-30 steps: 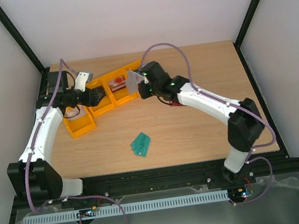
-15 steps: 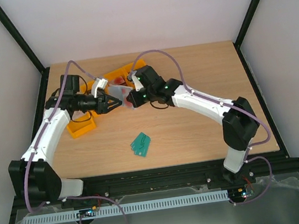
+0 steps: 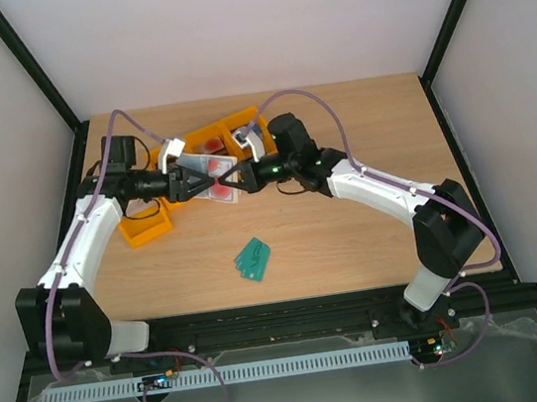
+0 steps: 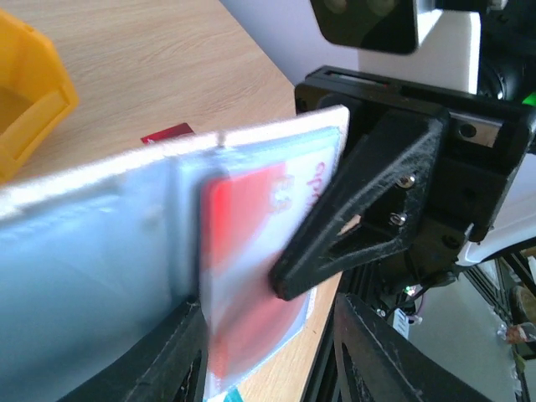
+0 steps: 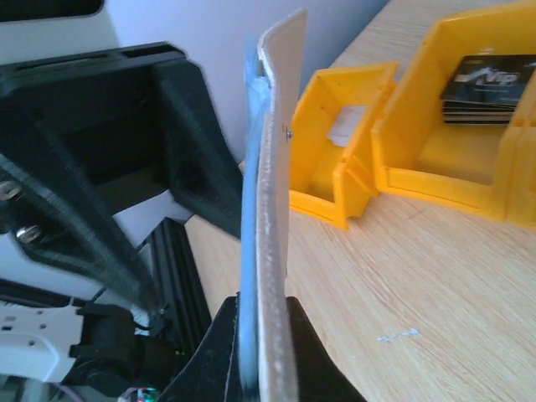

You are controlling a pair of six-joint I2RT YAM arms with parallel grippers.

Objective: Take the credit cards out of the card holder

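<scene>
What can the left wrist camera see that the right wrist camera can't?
Only the left wrist view shows the card holder's pale blue-grey inside, a red card behind its clear pocket, and what looks like a dark red card lying on the table. Only the right wrist view shows the holder's beige outside, edge-on, and a stack of dark cards in a yellow bin. Both show the holder, a yellow bin and the wooden table.

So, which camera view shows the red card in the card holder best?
Left wrist: the red card sits close and face-on in its clear pocket. Top external shows a small red patch; right wrist sees the card holder edge-on, card hidden.
</scene>
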